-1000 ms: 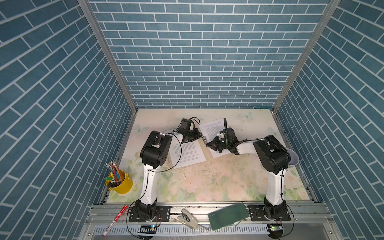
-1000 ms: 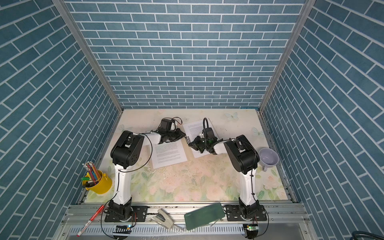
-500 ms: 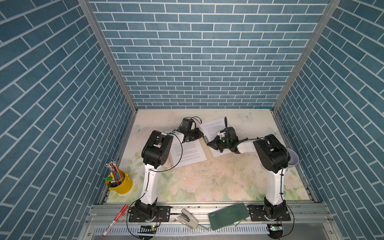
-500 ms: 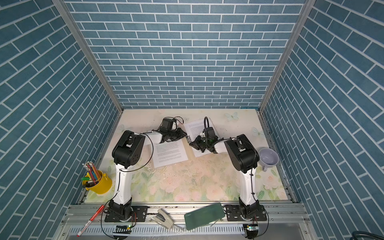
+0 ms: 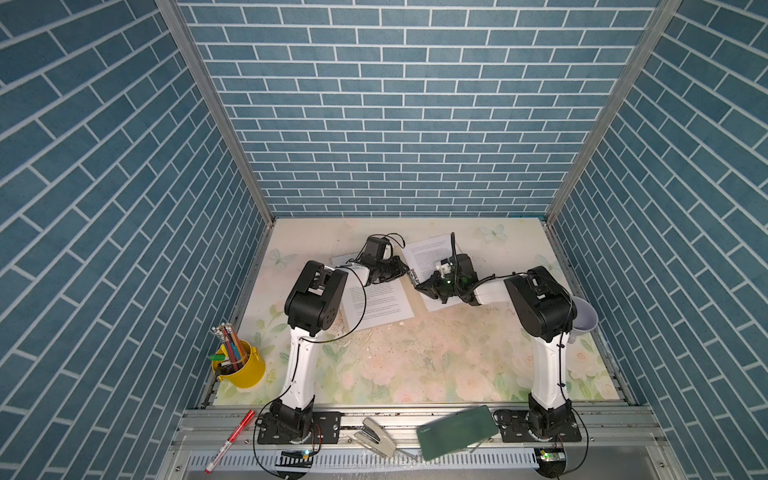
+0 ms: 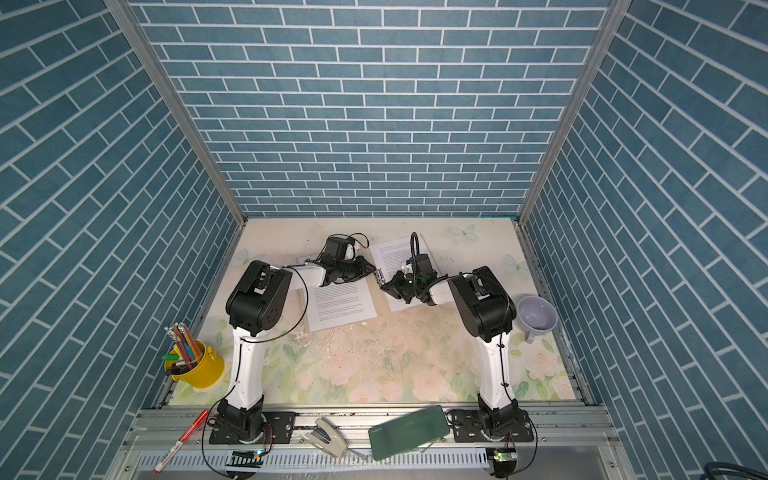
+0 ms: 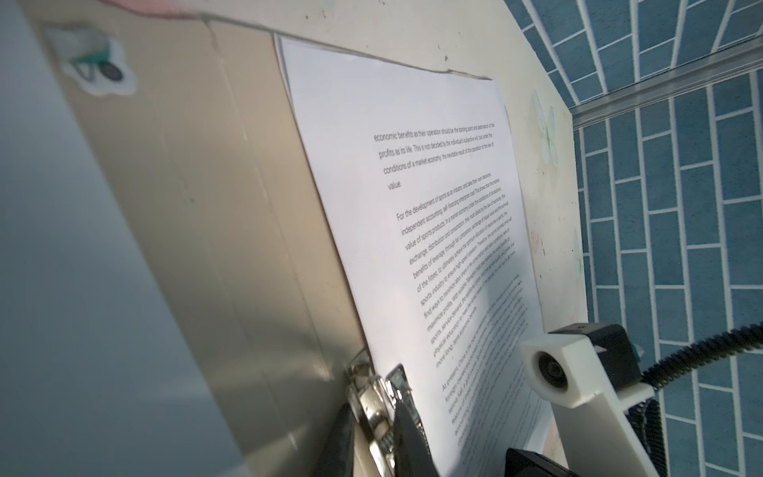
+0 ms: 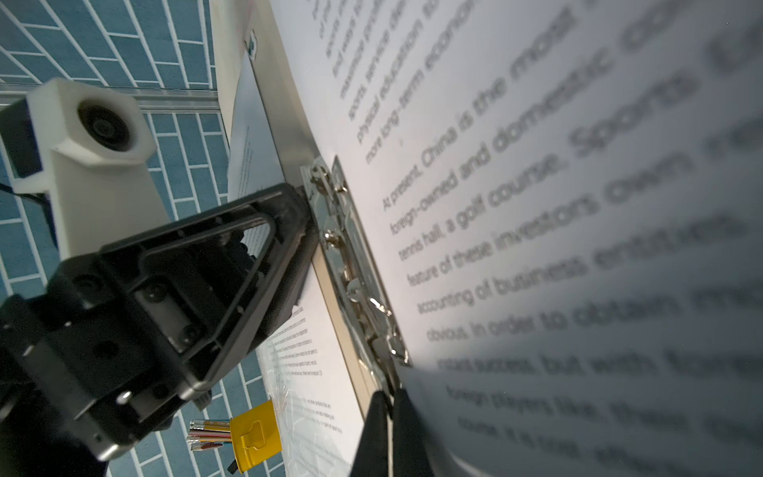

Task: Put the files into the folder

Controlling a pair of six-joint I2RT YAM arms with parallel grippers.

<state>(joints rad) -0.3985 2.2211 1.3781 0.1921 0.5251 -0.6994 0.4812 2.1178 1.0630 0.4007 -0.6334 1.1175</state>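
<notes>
The tan folder (image 7: 186,186) lies open at the back of the table, its silver clip (image 7: 371,396) at the spine. One printed file (image 7: 413,165) rests on the folder beside the clip; another file (image 5: 374,303) lies to its left in both top views. My left gripper (image 7: 373,406) is part open at the clip, one finger on each side. My right gripper (image 8: 390,396) is shut, its tips at the near end of the clip (image 8: 351,264) where the file's (image 8: 536,165) edge curls. Whether it pinches that edge is not visible.
A yellow pencil cup (image 5: 239,365) stands at the front left and a lilac cup (image 5: 582,318) by the right wall. On the front rail lie a red marker (image 5: 228,440), a stapler (image 5: 374,436) and a dark green case (image 5: 457,430).
</notes>
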